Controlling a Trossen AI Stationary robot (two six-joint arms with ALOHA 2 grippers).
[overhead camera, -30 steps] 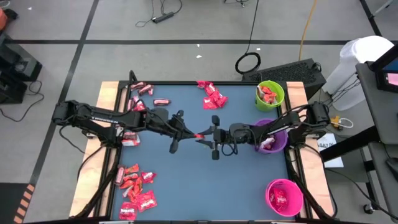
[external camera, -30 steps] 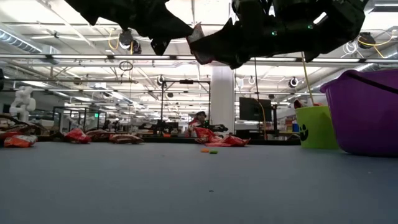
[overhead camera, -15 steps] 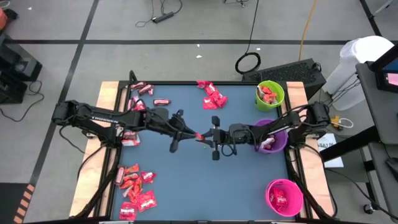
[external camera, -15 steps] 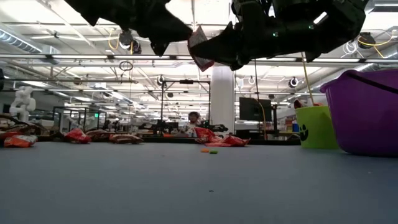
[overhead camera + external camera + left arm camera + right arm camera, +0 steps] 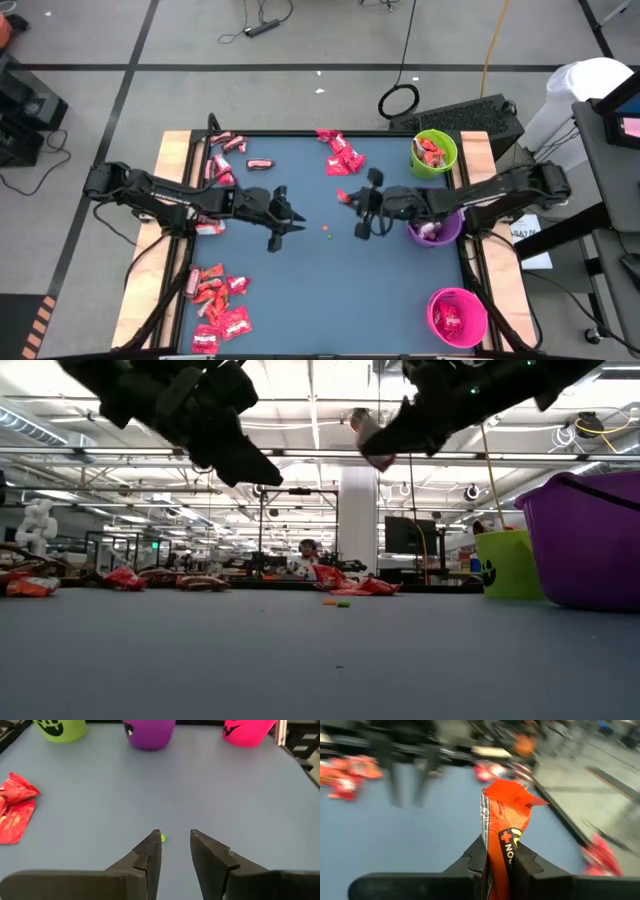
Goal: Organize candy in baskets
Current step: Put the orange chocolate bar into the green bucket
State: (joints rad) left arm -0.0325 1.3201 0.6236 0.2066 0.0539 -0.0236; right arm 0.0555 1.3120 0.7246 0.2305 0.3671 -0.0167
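My right gripper [image 5: 499, 851] is shut on one red wrapped candy [image 5: 506, 815], held above the table's middle [image 5: 342, 196]; the low view shows it high up [image 5: 372, 448]. My left gripper [image 5: 175, 839] stands open and empty above the blue tabletop, left of the middle [image 5: 298, 217], pointing at the baskets. The green basket [image 5: 434, 152], purple basket [image 5: 436, 228] and pink basket [image 5: 458, 316] stand along the right edge. More candy lies in heaps at the far middle [image 5: 342, 155], far left [image 5: 226, 158] and near left [image 5: 216, 300]. My right gripper pinches the candy's one end [image 5: 501, 854] between its two fingers. The fingers come nearly level from the table's right. The rest of the wrapper [image 5: 512, 795] sticks out past the fingertips, edge-on, lifted clear of the table.
Tiny round dots lie on the table between the grippers [image 5: 328, 230]; one green dot shows just past my left fingers [image 5: 163, 838]. Wooden rails [image 5: 170, 160] border the table left and right. A crumpled red wrapper [image 5: 15, 810] lies off to the far side.
The two grippers met over the table's middle with the candy between them. My left gripper has let go, drawn back toward the left edge and sunk. My right gripper has kept the candy, risen and swung toward the far right, tipping up nearer to level.
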